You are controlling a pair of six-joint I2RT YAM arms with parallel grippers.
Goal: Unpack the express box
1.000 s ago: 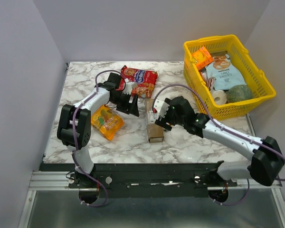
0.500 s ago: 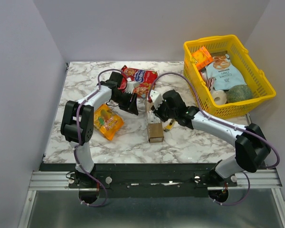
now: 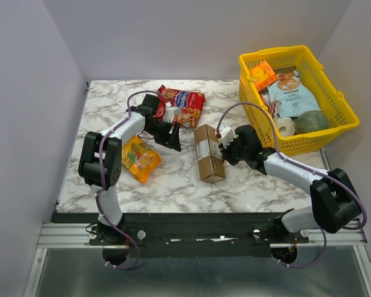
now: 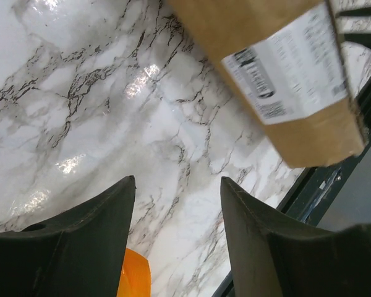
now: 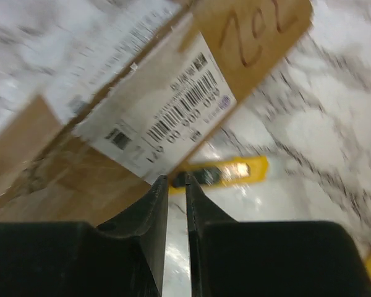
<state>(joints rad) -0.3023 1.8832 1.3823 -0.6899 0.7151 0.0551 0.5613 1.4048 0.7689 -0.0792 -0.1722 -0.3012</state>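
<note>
Since the earlier frame the express box [image 3: 209,154] has swung round and now sits tipped up on a long edge on the bench [image 3: 173,189], labels showing, to the left of the yellow basket [image 3: 345,121] and nearer the arm bases than it. Right hand [image 5: 175,182] sits just beside the box on the basket's side, its fingers drawn almost together with nothing visible between them. Left hand [image 4: 178,185] hovers on the side of the box away from the basket, fingers spread and empty. A yellow-and-black strip [image 5: 229,171], perhaps a cutter, shows at the box's edge. The box looks unopened, so this seems to be the positioning step; next probably calls for one hand to steady it while the other works the seam
</note>
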